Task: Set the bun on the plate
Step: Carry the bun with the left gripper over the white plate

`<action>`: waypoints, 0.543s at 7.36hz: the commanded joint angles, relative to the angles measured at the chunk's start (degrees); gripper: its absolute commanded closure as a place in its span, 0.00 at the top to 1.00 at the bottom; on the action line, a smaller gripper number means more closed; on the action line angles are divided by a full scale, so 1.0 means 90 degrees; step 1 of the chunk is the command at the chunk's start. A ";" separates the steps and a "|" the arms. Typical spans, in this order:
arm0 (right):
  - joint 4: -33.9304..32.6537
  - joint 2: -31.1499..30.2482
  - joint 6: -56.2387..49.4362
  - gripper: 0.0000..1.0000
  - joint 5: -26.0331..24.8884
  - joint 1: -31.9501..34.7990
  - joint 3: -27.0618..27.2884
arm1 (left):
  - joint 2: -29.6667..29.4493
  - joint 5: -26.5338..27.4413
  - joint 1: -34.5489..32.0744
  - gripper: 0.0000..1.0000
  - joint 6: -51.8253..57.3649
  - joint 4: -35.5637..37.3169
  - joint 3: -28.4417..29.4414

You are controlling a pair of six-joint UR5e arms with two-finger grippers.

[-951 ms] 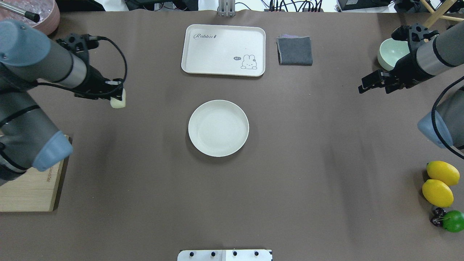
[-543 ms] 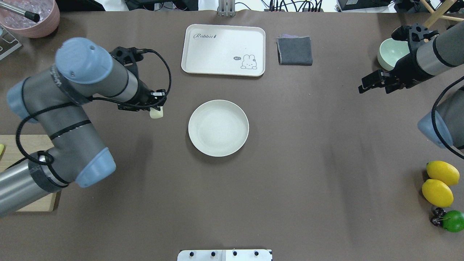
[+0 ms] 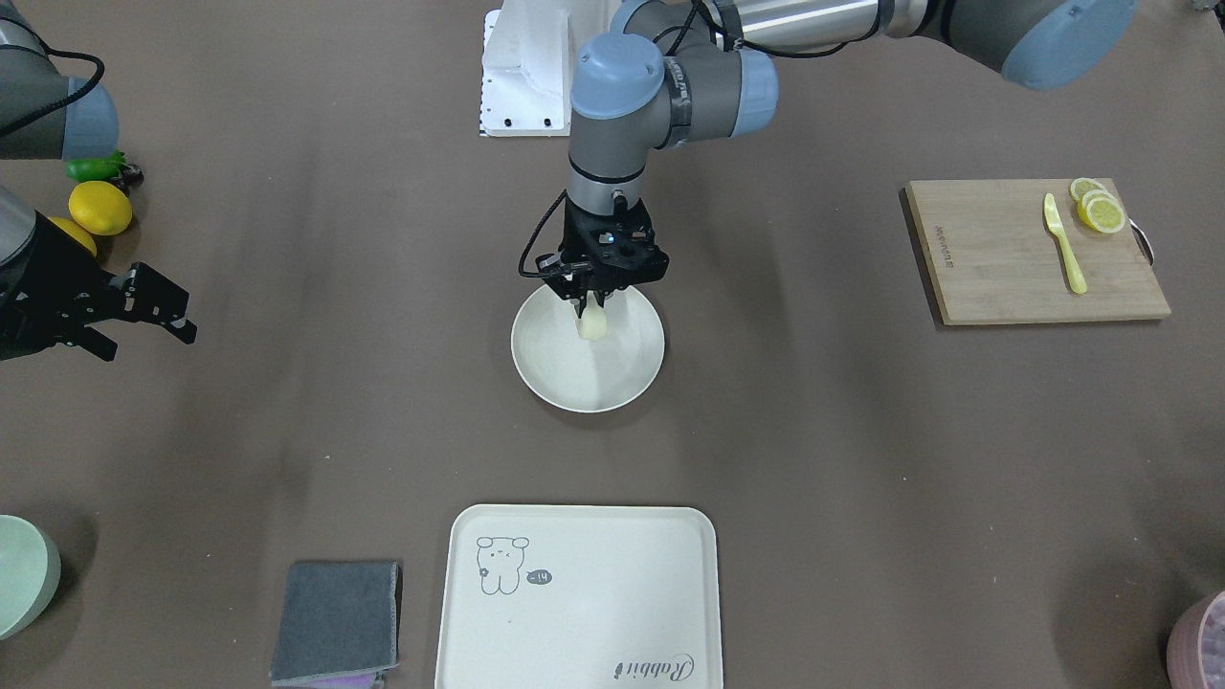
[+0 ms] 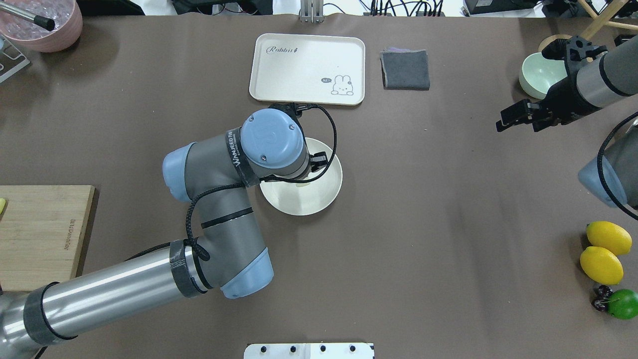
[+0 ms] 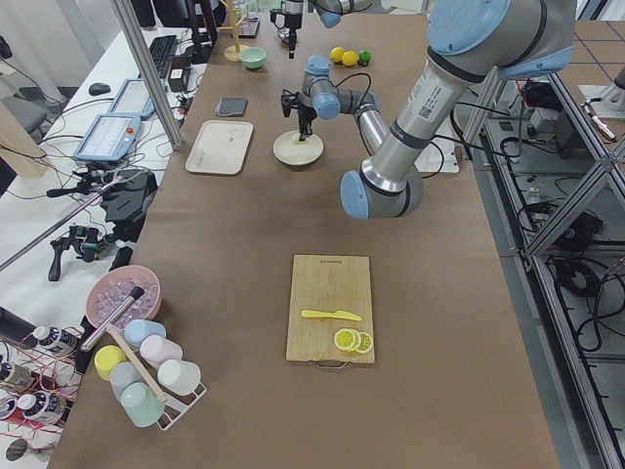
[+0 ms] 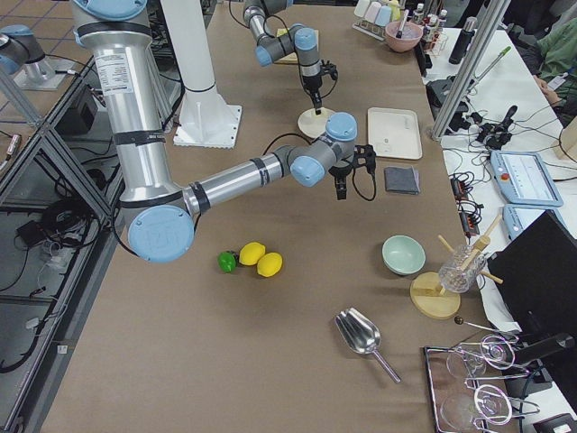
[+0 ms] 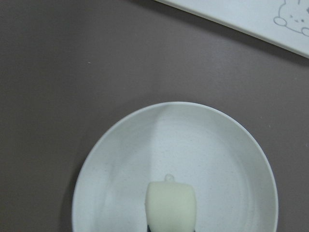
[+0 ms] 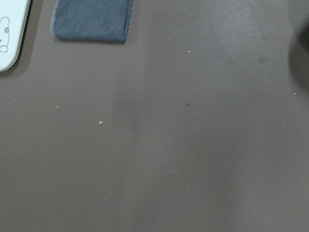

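In the overhead view the left arm (image 4: pixel 271 142) hides the bun (image 3: pixel 592 326) and part of the plate (image 4: pixel 319 197).

bun (image 7: pixel 171 203): pale cream, plain
plate (image 3: pixel 612 388): cream-white, faint speckle
tray (image 4: pixel 299 75): cream; grey rabbit line drawing at its 4 o'clock corner, grey "Rabbit" script at 10 o'clock
cloth (image 4: pixel 405 71): dark grey, purple edge
table cover (image 4: pixel 448 224): matte brown
lemons (image 4: pixel 601 264): yellow
lime (image 4: pixel 623 303): green
bowl (image 4: pixel 537 75): pale green
board (image 3: pixel 1014 258): light wood grain

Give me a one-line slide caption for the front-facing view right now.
Left hand holds the bun over the round plate, not yet released; right hand hangs open off to one side.
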 commanded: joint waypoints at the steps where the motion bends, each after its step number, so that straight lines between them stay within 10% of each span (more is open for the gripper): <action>1: -0.0008 -0.0045 0.0000 1.00 0.0007 0.0000 0.0059 | -0.0087 0.0237 0.0180 0.27 0.0002 -0.0038 0.0260; 4: -0.0007 -0.0065 0.0010 1.00 0.0085 0.0000 0.0118 | -0.0078 0.0375 0.0230 0.27 0.0012 -0.0302 0.0564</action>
